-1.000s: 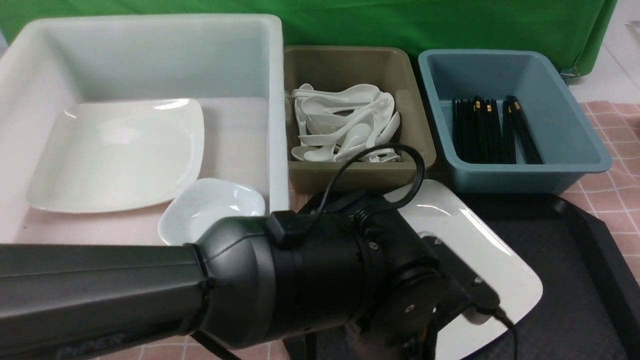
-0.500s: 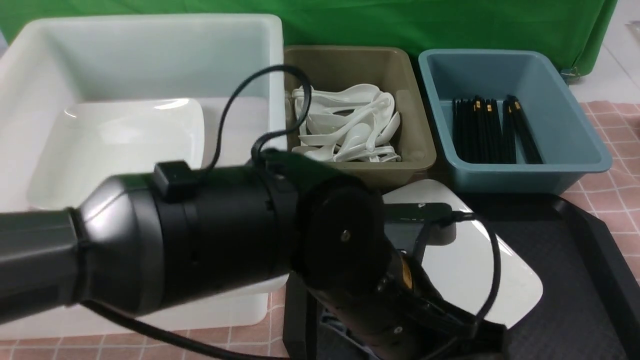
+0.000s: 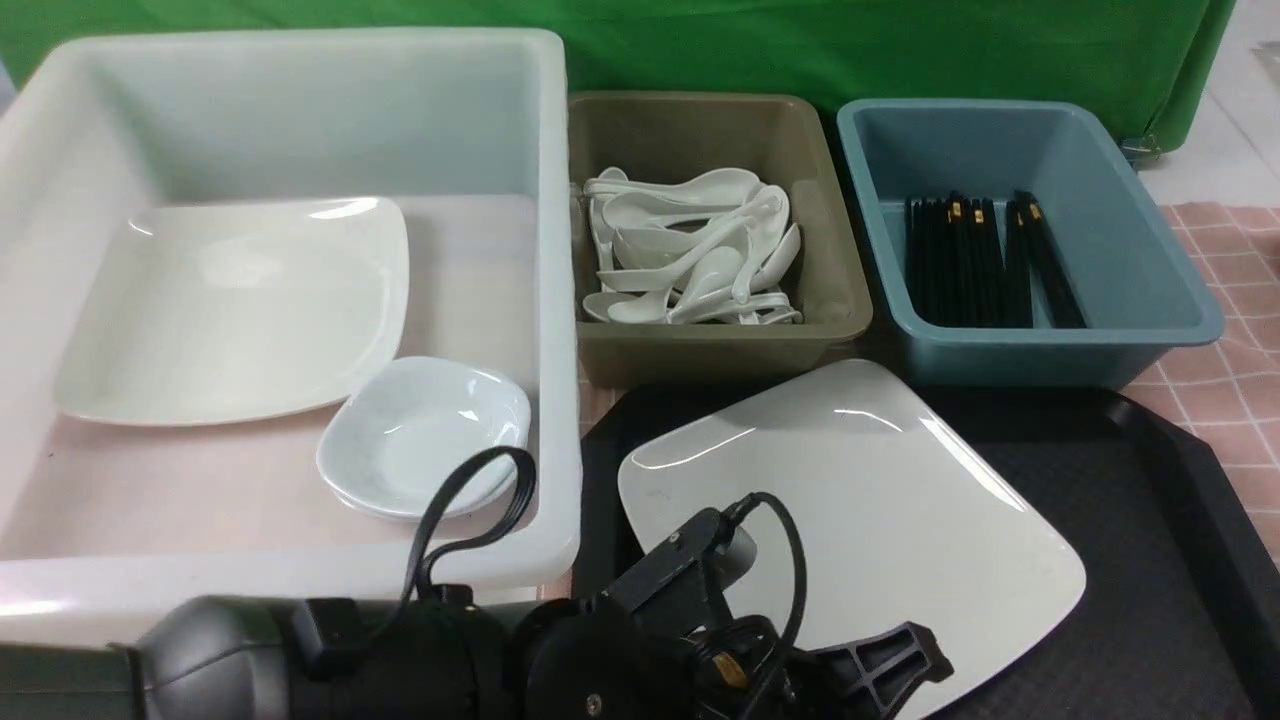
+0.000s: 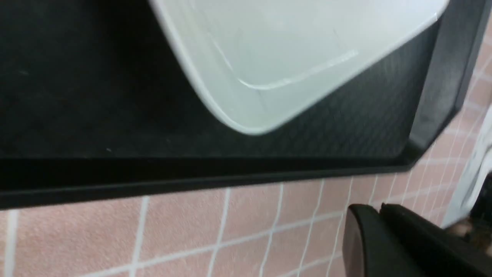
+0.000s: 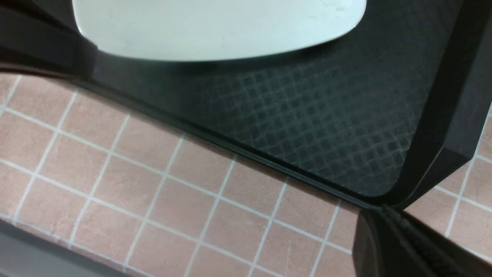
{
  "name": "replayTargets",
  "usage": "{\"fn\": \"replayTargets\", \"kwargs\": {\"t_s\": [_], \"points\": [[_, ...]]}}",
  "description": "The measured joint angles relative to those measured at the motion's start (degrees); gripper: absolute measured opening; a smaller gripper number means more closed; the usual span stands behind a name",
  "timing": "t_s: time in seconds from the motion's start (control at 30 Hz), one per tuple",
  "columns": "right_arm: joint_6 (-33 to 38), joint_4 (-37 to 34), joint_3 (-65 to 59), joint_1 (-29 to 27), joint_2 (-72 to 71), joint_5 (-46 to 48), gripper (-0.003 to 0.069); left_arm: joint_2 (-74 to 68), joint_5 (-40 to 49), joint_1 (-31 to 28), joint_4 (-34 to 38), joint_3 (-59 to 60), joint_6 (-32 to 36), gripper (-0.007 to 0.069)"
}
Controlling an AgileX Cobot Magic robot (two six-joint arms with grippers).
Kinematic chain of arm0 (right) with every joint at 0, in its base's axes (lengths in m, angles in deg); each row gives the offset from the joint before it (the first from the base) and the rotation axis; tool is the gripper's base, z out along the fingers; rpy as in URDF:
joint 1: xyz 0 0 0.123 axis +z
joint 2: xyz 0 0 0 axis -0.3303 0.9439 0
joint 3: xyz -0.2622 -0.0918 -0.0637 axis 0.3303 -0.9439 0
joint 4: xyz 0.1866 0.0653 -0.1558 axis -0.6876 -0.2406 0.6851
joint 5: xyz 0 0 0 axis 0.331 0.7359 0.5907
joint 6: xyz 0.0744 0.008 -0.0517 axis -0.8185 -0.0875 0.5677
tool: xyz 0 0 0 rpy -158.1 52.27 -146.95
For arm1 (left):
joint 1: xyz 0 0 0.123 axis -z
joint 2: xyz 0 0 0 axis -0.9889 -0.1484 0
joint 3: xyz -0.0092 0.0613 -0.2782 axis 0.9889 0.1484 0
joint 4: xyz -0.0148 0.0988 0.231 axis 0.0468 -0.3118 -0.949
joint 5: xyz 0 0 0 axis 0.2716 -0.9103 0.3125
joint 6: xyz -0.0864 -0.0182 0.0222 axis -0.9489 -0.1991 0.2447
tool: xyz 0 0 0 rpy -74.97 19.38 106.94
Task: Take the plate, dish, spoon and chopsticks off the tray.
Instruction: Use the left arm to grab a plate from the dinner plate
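The large white plate lies askew on the black tray; nothing else shows on the tray. The small white dish rests inside the white tub, beside another large plate. Several spoons fill the olive bin, and chopsticks lie in the blue bin. My left arm sits low at the near edge. Its left gripper is shut and empty over the tablecloth, just off the tray and the plate. The right gripper is shut and empty by a tray corner, near the plate.
A tall white tub stands at the left, an olive bin in the middle and a blue bin at the right, the bins behind the tray. A pink checked cloth covers the table. A green backdrop hangs behind.
My left arm has turned its gripper far round, uncovering the plate. The dish in the tub has not moved.
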Motion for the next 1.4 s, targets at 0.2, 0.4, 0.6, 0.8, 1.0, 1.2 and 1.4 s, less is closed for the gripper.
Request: {"fn": "replayTargets", "kwargs": {"t_s": [0.2,0.4,0.6,0.8,1.0,1.2,1.4], "points": [[0.0,0.0,0.0,0.0,0.0,0.0,0.0032,-1.4,-2.9,0.0,-1.0,0.8,-6.8,0.0191],[0.0,-0.6,0.0,0.0,0.0,-0.1,0.0032,-5.0,-4.8,0.0,-2.1,0.8,-11.2,0.0367],[0.0,-1.3,0.0,0.0,0.0,-0.2,0.0032,-8.9,-7.8,-1.5,-2.2,0.8,-13.5,0.0370],[0.0,-1.3,0.0,0.0,0.0,-0.2,0.0032,-9.6,-11.5,-3.0,-2.3,0.8,-13.7,0.0342],[0.0,-1.3,0.0,0.0,0.0,-0.2,0.0032,-10.3,-12.2,-3.5,-2.3,0.7,-14.0,0.0340],[0.0,-1.4,0.0,0.0,0.0,-0.5,0.0034,-11.6,-12.7,-3.5,-2.4,0.4,-16.4,0.0331],[0.0,-1.4,0.0,0.0,0.0,-0.6,0.0035,-11.9,-12.5,-3.5,-2.4,0.4,-16.5,0.0235]]}}
